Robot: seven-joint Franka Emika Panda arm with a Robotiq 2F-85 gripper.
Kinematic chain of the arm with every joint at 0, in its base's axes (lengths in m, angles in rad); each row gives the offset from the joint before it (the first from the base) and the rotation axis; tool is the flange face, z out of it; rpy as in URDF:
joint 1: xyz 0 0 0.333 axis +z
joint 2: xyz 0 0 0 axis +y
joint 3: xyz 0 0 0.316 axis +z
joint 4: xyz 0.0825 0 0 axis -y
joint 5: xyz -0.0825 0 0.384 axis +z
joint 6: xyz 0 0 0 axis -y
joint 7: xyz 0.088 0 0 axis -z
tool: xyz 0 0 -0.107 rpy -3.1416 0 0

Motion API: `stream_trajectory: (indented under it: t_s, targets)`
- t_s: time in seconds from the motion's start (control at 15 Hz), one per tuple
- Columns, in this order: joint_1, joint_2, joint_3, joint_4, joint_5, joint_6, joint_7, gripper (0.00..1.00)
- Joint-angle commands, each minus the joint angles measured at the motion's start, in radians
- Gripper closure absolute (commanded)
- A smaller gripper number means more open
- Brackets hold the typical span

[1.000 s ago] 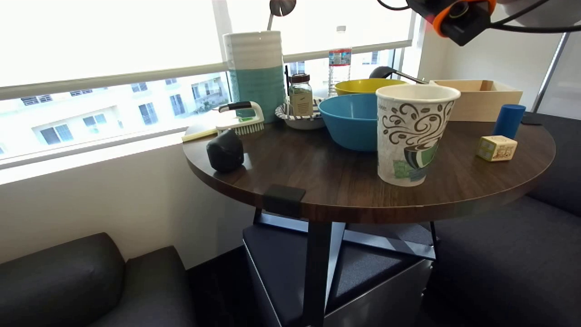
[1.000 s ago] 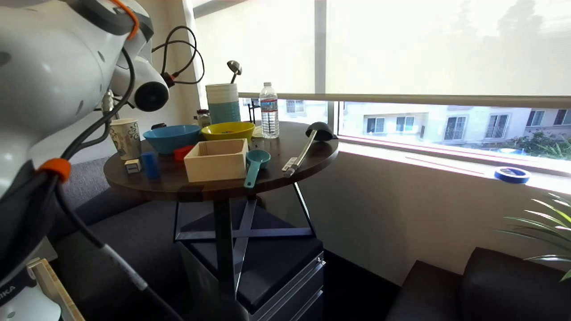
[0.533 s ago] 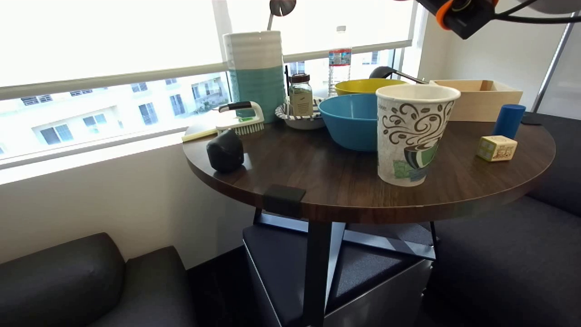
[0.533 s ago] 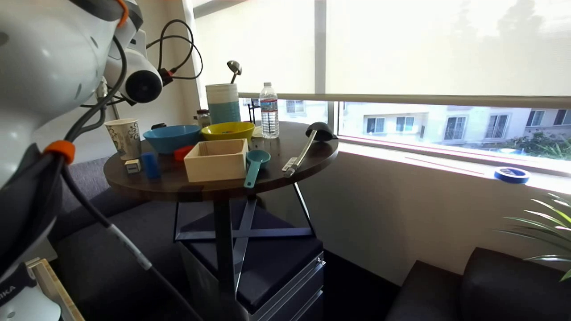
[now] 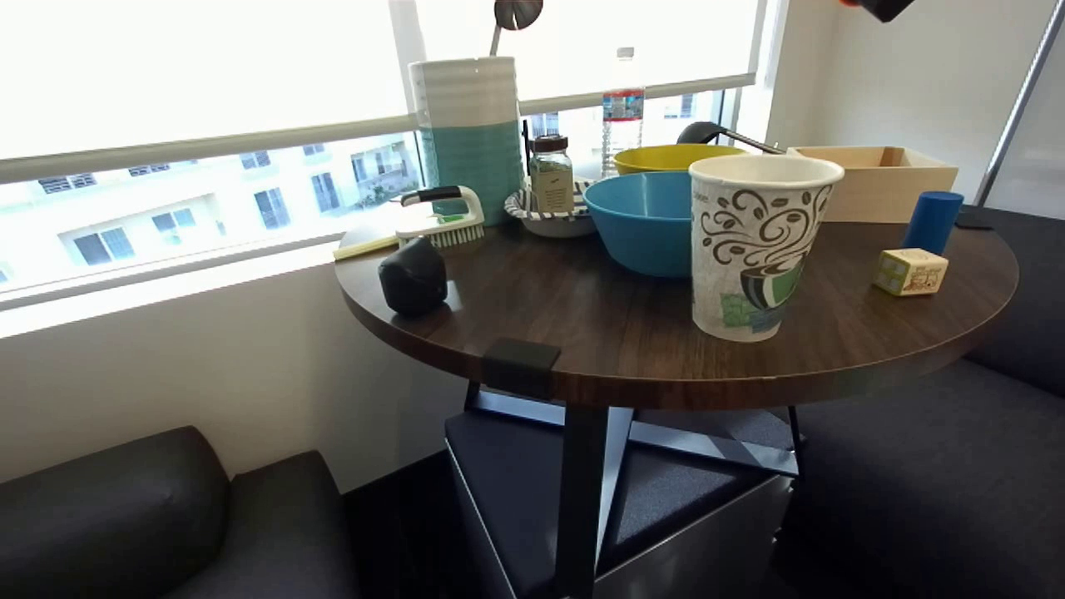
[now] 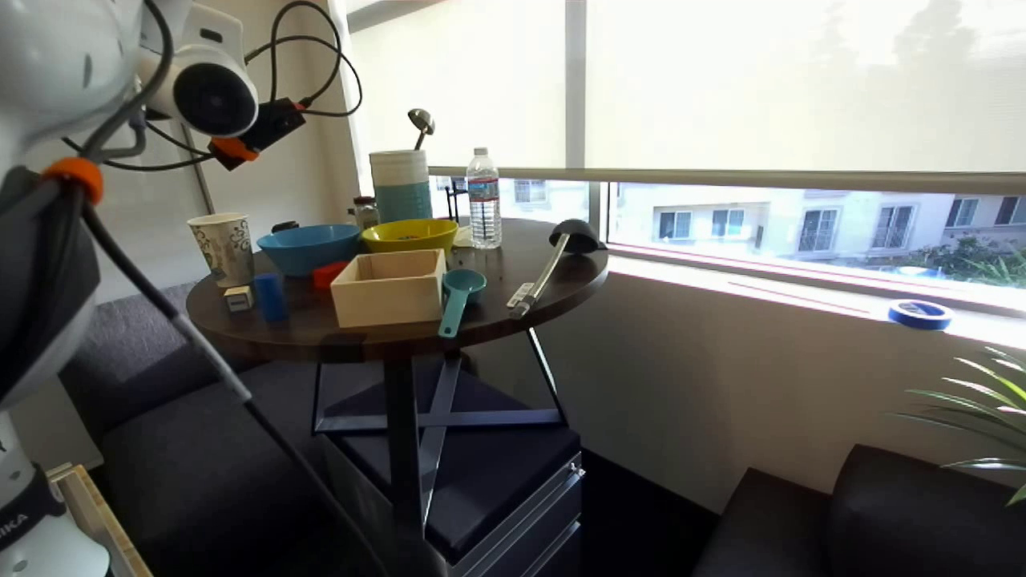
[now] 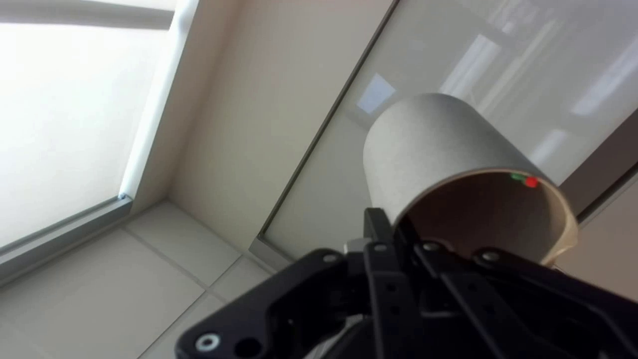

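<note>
One cylinder (image 7: 443, 144), long axis diagonal, mouth toward tool (image 7: 391, 222)

The arm (image 6: 64, 76) was smooth, rounded and white. Its wrist (image 6: 196, 60) carried a dark slot (image 6: 211, 35) and a circular black cap (image 6: 215, 98). An orange band (image 6: 74, 178) encircled a thick black cable (image 6: 138, 279), which carried a pale grey sleeve (image 6: 212, 358). Thin black cables (image 6: 333, 115) looped from a black module (image 6: 276, 124) with orange trim (image 6: 232, 149). The white base (image 6: 52, 553) bore a black collar (image 6: 40, 498) with white letters (image 6: 14, 525) ending in "IKA". The gripper (image 7: 392, 227) was black, with silver screw heads (image 7: 208, 342) and drilled holes (image 7: 391, 287) along its fingers (image 7: 386, 269).
</note>
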Motion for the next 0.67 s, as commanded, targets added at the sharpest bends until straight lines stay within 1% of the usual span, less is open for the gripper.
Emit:
stream_trajectory:
  t_s: [0.0, 0.13, 0.33, 0.4, 0.6]
  targets:
    - [0.018, 0.135, 0.094, 0.059, 0.029, 0.103, 0.108, 0.99]
    - [0.014, 0.208, 0.142, 0.085, 0.022, 0.150, 0.174, 0.99]
    - [-0.033, 0.337, 0.207, 0.117, 0.012, 0.176, 0.272, 0.99]
    - [-0.060, 0.382, 0.232, 0.126, 0.010, 0.183, 0.303, 0.99]
    - [-0.188, 0.520, 0.322, 0.140, 0.013, 0.167, 0.432, 0.99]
